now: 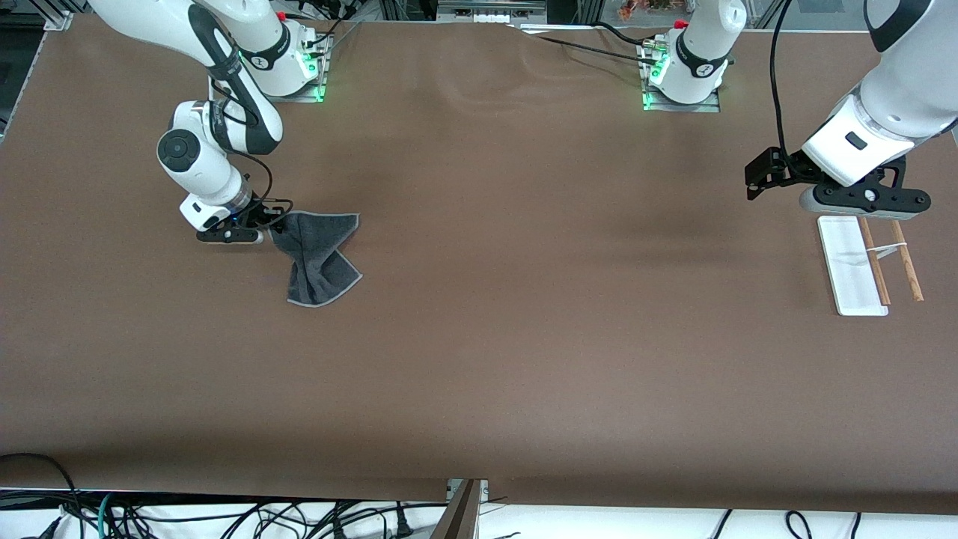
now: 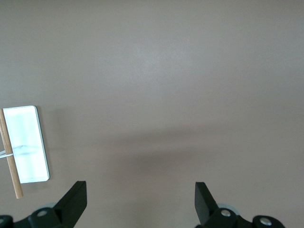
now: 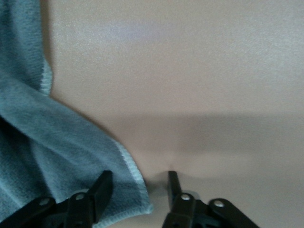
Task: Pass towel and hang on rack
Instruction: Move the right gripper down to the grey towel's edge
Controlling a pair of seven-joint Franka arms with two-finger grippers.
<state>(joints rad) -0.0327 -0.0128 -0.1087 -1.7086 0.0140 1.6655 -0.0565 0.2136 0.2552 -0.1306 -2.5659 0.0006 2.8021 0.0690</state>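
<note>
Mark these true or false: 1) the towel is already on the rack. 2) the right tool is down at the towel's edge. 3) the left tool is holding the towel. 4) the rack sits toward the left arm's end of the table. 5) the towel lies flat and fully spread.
1) False. The towel lies on the table, apart from the rack.
2) True. The right tool straddles a corner of the towel, its fingers not yet shut on it.
3) False. The left tool is open with nothing in it, waiting over bare table beside the rack.
4) True.
5) False. It is twisted and bunched near the right tool.
</note>
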